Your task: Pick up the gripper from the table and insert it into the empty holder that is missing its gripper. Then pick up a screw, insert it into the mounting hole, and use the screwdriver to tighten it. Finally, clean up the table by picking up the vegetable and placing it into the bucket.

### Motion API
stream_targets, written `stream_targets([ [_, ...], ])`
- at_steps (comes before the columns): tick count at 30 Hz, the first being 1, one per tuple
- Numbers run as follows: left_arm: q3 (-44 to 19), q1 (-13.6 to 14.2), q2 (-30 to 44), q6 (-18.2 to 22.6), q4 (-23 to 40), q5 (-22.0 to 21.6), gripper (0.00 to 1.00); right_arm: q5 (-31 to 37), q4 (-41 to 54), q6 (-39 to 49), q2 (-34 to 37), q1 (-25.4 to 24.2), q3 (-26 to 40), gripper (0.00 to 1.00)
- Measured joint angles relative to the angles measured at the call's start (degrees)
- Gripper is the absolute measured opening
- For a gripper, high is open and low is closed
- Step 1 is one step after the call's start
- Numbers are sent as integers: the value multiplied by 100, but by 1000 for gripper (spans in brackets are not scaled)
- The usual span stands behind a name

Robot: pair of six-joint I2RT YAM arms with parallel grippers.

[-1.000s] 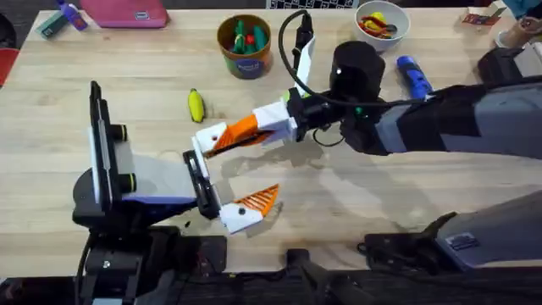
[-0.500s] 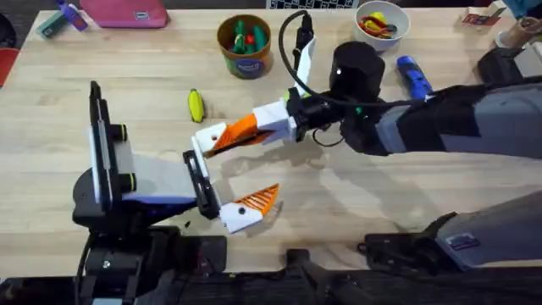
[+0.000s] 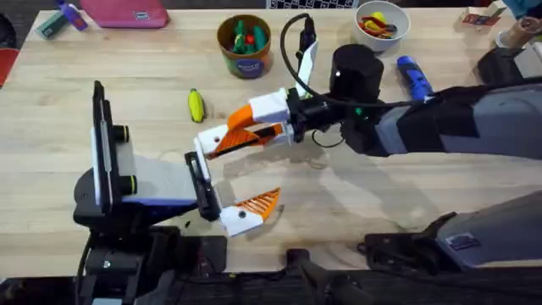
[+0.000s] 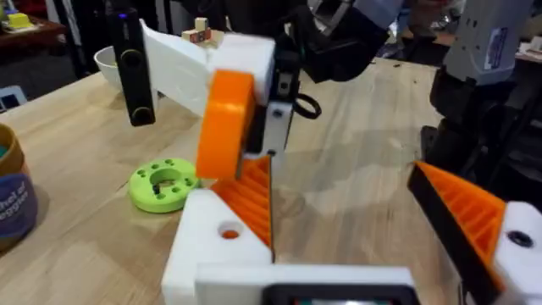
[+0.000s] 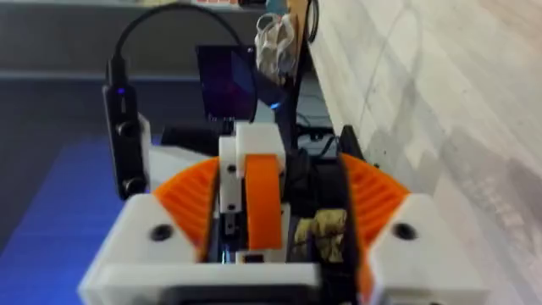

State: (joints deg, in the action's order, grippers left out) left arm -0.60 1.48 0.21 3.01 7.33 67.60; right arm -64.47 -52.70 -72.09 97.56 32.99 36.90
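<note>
**Bystanders on the wooden table**

A white bowl [image 3: 382, 19] stands at the table's [image 3: 102, 59] far edge, right of centre, with red and yellow pieces inside. At the far left corner lies a flat pink case [image 3: 125, 12], and just beside it a small teal and purple item [image 3: 61, 19] rests near the edge. Small wooden blocks with some red stand at the far right corner. In the left wrist view, a green disc with holes [image 4: 164, 185] lies flat on the wood, and the white bowl [image 4: 107, 63] stands farther back behind it.
</note>
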Motion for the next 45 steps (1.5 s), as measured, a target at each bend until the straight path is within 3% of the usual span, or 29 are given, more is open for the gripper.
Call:
stream_targets([
  [3, 0, 0, 0, 2, 0, 19, 985, 75, -3, 6, 2, 0, -2, 896],
  [13, 0, 0, 0, 2, 2, 32, 985, 280, 435, 280, -135, -97, -11, 921],
  [16, 0, 0, 0, 2, 2, 32, 985, 386, 1436, 675, -633, -358, -10, 922],
  [20, 0, 0, 0, 3, 2, 32, 985, 688, 3706, 1574, -1595, -909, 146, 924],
  [25, 0, 0, 0, 2, 2, 32, 985, 1468, 7113, 3233, -2289, -1504, 1193, 925],
  [31, 0, 0, 0, 2, 3, 32, 985, 2740, 9627, 5235, -2231, -1565, 2943, 923],
  [37, 0, 0, 0, 2, 3, 32, 985, 4089, 11046, 6638, -1506, -1286, 4179, 897],
  [45, 0, 0, 0, 4, 4, 32, 985, 6000, 11746, 7568, -142, -659, 5315, 848],
])
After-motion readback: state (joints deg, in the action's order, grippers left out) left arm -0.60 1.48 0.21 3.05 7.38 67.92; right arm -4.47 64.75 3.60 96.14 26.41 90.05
